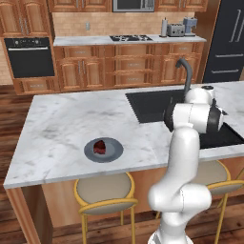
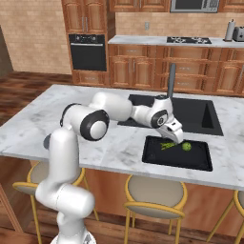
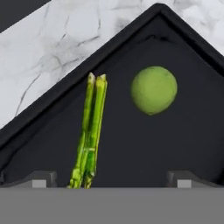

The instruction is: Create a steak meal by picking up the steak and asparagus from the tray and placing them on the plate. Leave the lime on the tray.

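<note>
Marble island counter [image 1: 62, 124] with a black sink basin [image 2: 193, 114] and its dark faucet [image 2: 171, 78] at the centre right of the right base view; yellow-framed stools [image 1: 105, 193] stand beneath the counter's near edge. In the left base view the plate [image 1: 113, 151] lies at lower centre on the counter, with the steak [image 1: 99, 147] resting on it. The tray [image 2: 195, 159] sits at the right of centre in the right base view, just in front of the sink basin, and carries the asparagus [image 2: 167, 145] and the lime [image 2: 187, 147], which lie near each other but apart. In the hand view the asparagus [image 3: 89, 131] runs from the lower edge up to the middle, the lime [image 3: 154, 90] lies to its upper right, and the tray rim [image 3: 65, 76] slants across the upper left. The arm reaches from the left across the counter, elbow raised, hand angled down over the tray's left part. The gripper [image 3: 111, 178] hangs above the asparagus with its jaws spread wide, nothing between them
</note>
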